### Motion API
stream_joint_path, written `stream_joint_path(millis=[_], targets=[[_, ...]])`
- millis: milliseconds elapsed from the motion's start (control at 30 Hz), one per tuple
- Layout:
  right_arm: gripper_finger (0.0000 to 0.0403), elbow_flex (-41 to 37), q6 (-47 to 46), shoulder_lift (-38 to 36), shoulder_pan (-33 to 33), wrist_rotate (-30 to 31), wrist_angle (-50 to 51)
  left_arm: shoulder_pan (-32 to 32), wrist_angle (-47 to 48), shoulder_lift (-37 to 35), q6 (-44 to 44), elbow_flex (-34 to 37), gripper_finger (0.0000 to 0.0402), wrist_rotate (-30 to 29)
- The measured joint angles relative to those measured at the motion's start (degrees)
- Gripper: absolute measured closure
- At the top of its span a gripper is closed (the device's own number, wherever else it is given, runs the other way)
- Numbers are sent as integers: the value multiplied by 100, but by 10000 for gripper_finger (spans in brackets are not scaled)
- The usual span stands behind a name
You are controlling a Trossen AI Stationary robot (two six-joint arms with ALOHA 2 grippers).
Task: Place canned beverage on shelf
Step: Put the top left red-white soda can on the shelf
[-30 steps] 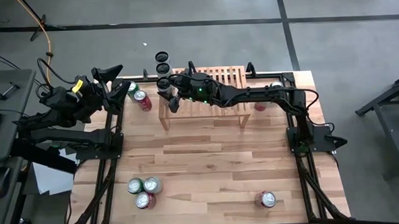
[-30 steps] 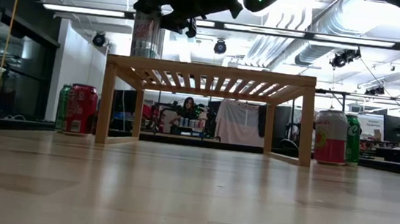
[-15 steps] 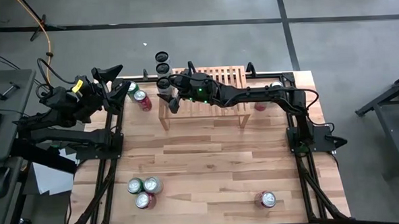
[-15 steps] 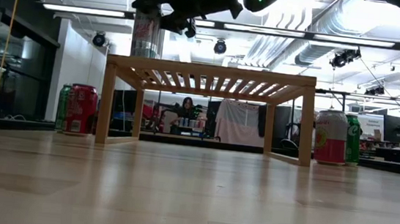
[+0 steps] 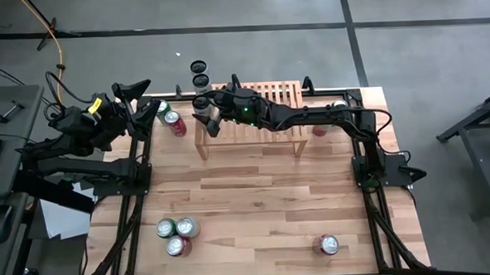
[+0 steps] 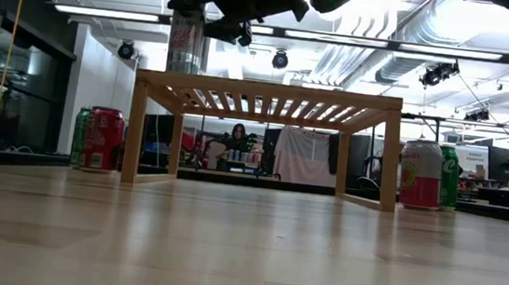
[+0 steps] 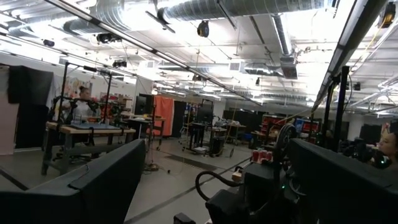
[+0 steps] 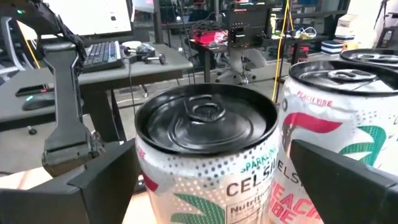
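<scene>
Up on the shelf [image 5: 260, 112], the right gripper [image 5: 208, 116] hangs over the rack's left end, its two dark fingers [image 8: 93, 186] set apart with a Celsius can [image 8: 208, 155] standing between them; whether the pads actually press the can cannot be told from the wrist view, where some gap shows on both sides. That can [image 5: 202, 104] stands upright on the slatted top at the shelf's left end, and in the low view it rises above the left leg [image 6: 188, 46] with the gripper just above it. Two more tall cans [image 5: 199, 76] stand in a row behind it on the shelf's left end, lined up with the first; the right wrist view shows the nearest of them, a peach Celsius can [image 8: 336, 118], just beside the one between the fingers.

Left of the shelf a green can [image 5: 163, 109] and a red can [image 5: 175, 121] stand together. Right of the shelf a pink can [image 6: 421, 175] and a green one [image 6: 448, 178] stand on the table [image 5: 265, 211]. Well in front of the shelf sit a cluster of three cans [image 5: 176, 235] and a lone red can [image 5: 327, 245].

The left gripper [image 5: 131, 97] waits off the table's left edge, beside the shelf's left side, fingers [image 7: 81, 186] spread wide
</scene>
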State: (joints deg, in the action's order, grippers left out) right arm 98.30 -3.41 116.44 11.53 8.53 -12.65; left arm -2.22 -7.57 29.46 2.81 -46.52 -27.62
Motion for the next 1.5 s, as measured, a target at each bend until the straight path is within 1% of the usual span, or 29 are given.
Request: stream_joint_path(millis=[200,400,700,900,1000,1200,1333,1500], targets=[[10,0,-29,0,-30,-62,14,0,0,-1,37,0,16,0],[10,0,202,-254,-39,-69,357,-2,-2,-1,44,0,16,-2],[10,0,243,-838,-44,-88,1548,0,0,-1,44,0,16,0],[10,0,336,-1315,-50,-296,2410,-1,-4,20,-66,0,16,-79],[10,0,503,-1598,-66,-316,3071,0,33,122,-278,2,16,-260],[11,-2,645,-2171,-69,-315,4214,-2,89,472,-368,-80,16,-227],[11,-2,645,-2560,-68,-318,4805,-4,596,762,-453,-475,16,64],[11,-2,484,-3025,-68,-316,5715,-4,1709,1118,-825,-1233,16,513]])
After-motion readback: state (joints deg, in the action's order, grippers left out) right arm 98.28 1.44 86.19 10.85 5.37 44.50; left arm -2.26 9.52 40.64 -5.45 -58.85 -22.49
